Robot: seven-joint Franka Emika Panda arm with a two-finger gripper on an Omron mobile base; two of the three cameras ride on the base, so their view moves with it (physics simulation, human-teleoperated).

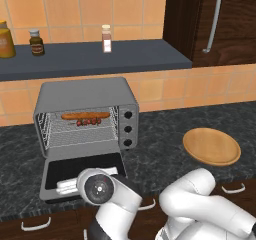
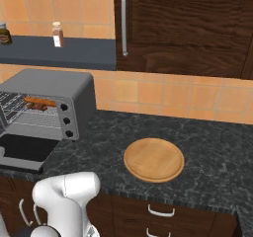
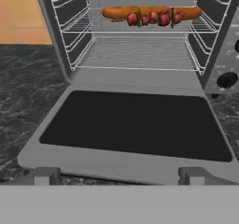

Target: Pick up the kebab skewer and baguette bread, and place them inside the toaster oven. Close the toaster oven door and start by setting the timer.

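1. Left base view: dark speckled stone counter [image 1: 165, 134] runs across the scene; tiled orange wall behind it, dark wood cabinet [image 1: 220, 19] at far right with a long metal handle.
2. White robot arm [image 1: 200, 204] folded low at the near edge of the counter, wrist directly in front of the oven.
3. Dark grey shelf [image 1: 95, 59] on the wall above the oven; carries a yellow jar [image 1: 5, 40] at far left, a brown-labelled jar [image 1: 36, 42] and a small spice shaker [image 1: 106, 38].
4. Toaster oven [image 1: 85, 91] sits on the counter at left, grey box, three black knobs [image 1: 128, 129] stacked down its right front.
5. Toaster oven door [image 3: 135, 125] dropped fully open, lying flat toward the near side, black glass facing up.
6. Round wooden plate [image 1: 211, 146] on the counter, right of the oven and well apart from it, bare.
7. Wire rack [image 3: 137, 50] inside the oven cavity.
8. Baguette bread [image 3: 151, 12] lies crosswise at the far part of the rack.
9. Kebab skewer [image 3: 154, 18] lies just in front of the baguette, touching or nearly so; cannot tell which.
10. Gripper [image 3: 119, 175] at the near edge of the open door; fingers [image 3: 45, 175] spread wide, nothing between them.
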